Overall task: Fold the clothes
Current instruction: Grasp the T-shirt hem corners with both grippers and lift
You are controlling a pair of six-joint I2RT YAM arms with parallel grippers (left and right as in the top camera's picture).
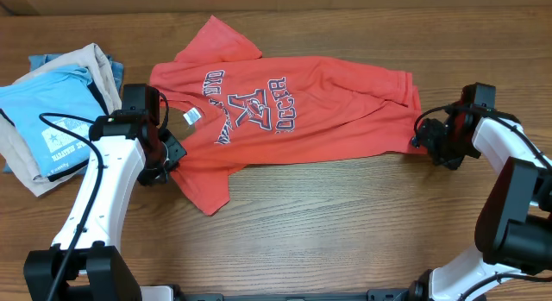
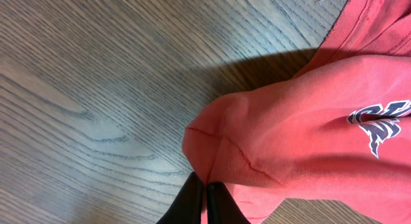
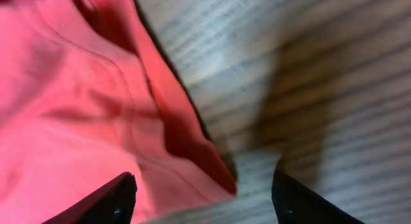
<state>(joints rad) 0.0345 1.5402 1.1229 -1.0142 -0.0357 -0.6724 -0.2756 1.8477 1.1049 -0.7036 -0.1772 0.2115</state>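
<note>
The coral-red T-shirt (image 1: 285,111) lies spread on the table, lettering up, collar and white tag (image 1: 191,117) toward the left. My left gripper (image 1: 164,159) is shut on the shirt's shoulder seam near the lower sleeve; in the left wrist view the jaws (image 2: 207,189) pinch a raised fold of red cloth (image 2: 289,134). My right gripper (image 1: 431,144) is open at the shirt's hem on the right. In the right wrist view its fingers (image 3: 202,192) straddle the hem corner (image 3: 96,108), one finger over cloth, one over bare wood.
A pile of folded garments sits at the far left: a light blue printed T-shirt (image 1: 52,120) on beige (image 1: 73,61) and denim pieces. Wooden table (image 1: 345,232) around the shirt.
</note>
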